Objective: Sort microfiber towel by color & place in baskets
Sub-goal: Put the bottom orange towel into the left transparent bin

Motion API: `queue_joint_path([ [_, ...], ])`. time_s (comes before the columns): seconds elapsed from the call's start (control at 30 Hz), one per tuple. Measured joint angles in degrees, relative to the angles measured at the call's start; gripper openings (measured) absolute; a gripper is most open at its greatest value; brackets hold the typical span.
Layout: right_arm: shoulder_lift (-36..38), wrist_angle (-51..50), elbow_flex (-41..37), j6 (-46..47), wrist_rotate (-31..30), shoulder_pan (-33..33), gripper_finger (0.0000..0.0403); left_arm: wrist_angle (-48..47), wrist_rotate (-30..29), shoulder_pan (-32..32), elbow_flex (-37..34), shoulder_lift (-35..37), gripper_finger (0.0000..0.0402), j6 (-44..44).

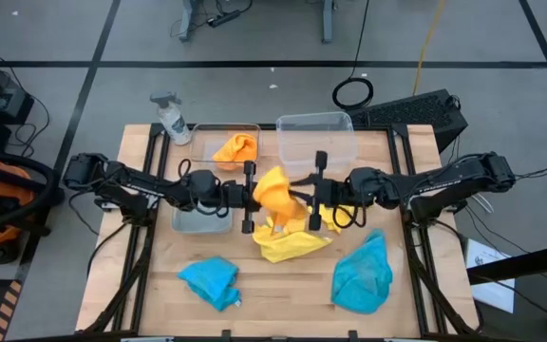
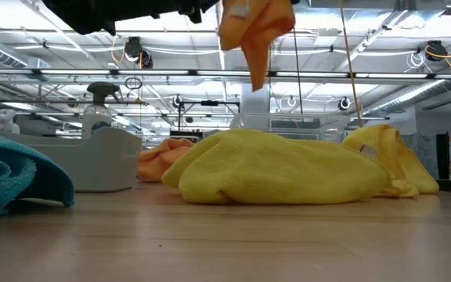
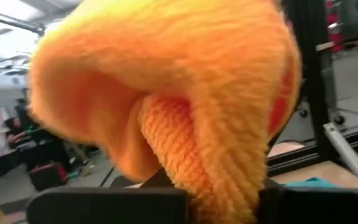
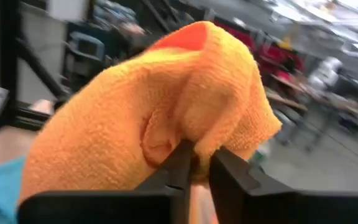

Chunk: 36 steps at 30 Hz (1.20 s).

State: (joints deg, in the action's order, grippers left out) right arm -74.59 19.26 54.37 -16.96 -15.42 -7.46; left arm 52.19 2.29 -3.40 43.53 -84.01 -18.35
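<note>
Above the table's middle we see both grippers, left (image 1: pixel 252 195) and right (image 1: pixel 313 193), pinching one fuzzy orange towel (image 1: pixel 275 189); six towels, three baskets (image 1: pixel 315 140).

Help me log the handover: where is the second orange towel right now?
In the high view the orange towel hangs mid-table between the left gripper and right gripper, above the yellow towels.

A white spray bottle (image 1: pixel 170 117) stands at the wooden table's (image 1: pixel 283 285) far left corner, well away from a coiled black cable (image 1: pixel 352 92) on the floor.
</note>
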Motion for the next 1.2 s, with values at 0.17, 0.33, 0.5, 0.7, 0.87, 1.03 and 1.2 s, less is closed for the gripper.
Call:
queue_joint_path([
  [0.17, 2.0, -9.2, 0.0, 3.4, -8.0, 0.0, 0.0108, -5.2, -4.8, 1.4, 0.0, 0.7, 0.0011, 0.0],
  [0.33, 4.8, -19.2, 0.0, 8.2, -17.8, -0.5, 0.0163, -17.2, -9.4, 3.7, 0.1, 5.9, 0.001, 0.0],
  [0.5, 6.6, -28.8, 0.0, 14.3, -20.7, -0.5, 0.0191, -30.9, -11.4, 7.6, 0.1, 12.5, 0.001, -0.1],
  [0.7, 7.0, -40.0, 0.0, 24.8, -20.5, -1.9, 0.0191, -44.0, -16.8, 15.4, 0.1, 19.9, 0.001, -1.6],
  [0.87, 7.0, -43.0, 0.0, 29.2, -20.5, -4.7, 0.0183, -53.7, -17.9, 24.2, 0.1, 23.3, 0.001, -4.7],
  [1.03, 7.0, -42.6, 0.0, 29.3, -20.5, -7.4, 0.0174, -62.8, -17.8, 33.8, 0.0, 23.0, 0.0014, -5.0],
  [1.2, 7.0, -42.5, 0.0, 29.8, -20.5, -8.7, 0.0166, -65.5, -15.1, 40.4, 0.0, 20.9, 0.0016, -4.5],
])
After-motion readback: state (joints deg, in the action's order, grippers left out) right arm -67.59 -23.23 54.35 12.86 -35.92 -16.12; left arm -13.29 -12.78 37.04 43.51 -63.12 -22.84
